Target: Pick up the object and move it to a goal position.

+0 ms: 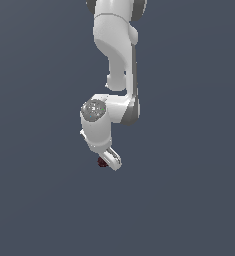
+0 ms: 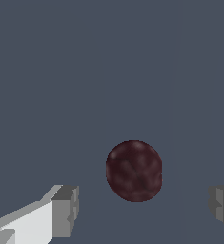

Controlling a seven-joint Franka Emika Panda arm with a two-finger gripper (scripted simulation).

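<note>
1. One berry (image 2: 134,170), dark red and bumpy, is seen on the plain grey floor, between the lines of the two fingertips (image 2: 66,210) but just ahead of them, untouched.
2. The jaws are spread wide apart, with clear floor shown on both sides of the berry.
3. In the exterior view the berry (image 1: 102,162) is tucked just beside the lowered gripper (image 1: 110,160).
4. It is judged light and round, so rolling is likely if nudged by one pad.
5. Hold is best taken across its widest middle, with both pads closed evenly.
</note>
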